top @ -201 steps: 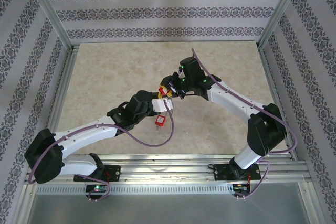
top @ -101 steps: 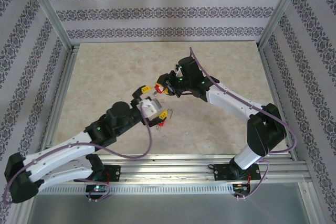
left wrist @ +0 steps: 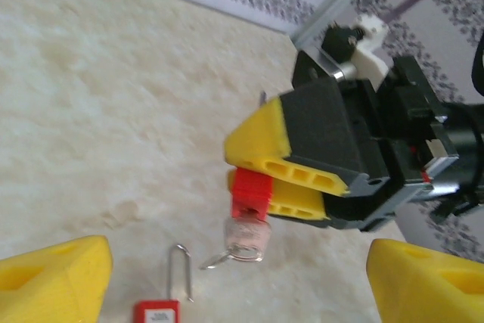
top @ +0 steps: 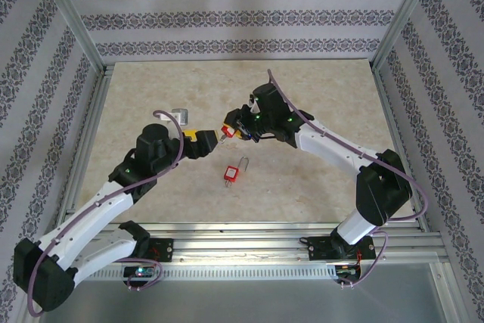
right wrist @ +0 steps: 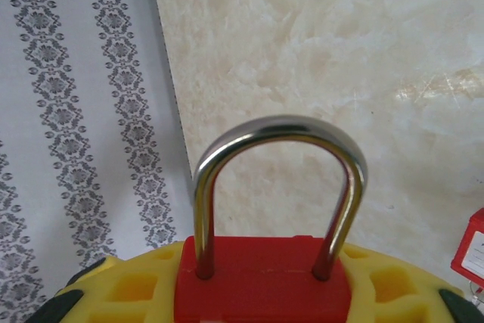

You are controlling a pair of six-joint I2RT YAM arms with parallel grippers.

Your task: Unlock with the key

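Padlock, red-bodied, sits clamped between the yellow fingers of the right gripper, lifted off the table near the middle of the top view, a touch toward 12 o'clock. Its steel shackle points up toward the wrist camera with both legs sunk in the body, so it looks not yet sprung. The key hangs from the underside of the lock in the keyway, its pale head and a small wire ring dangling free. The left gripper waits at 9 o'clock of the lock, spread wide and holding nothing. A second padlock lies flat on the table at 6 o'clock and should be left alone. As I judge it, the step in hand is taking the key head and turning it. To do that well, the left fingers should come in square to the flat of the head and close above the ring, not on it. They should then twist about the keyway's own line without pulling sideways. The right grip must stay firm on the body and clear of the shackle so it can lift. The head is blurred, so its facing cannot be told.
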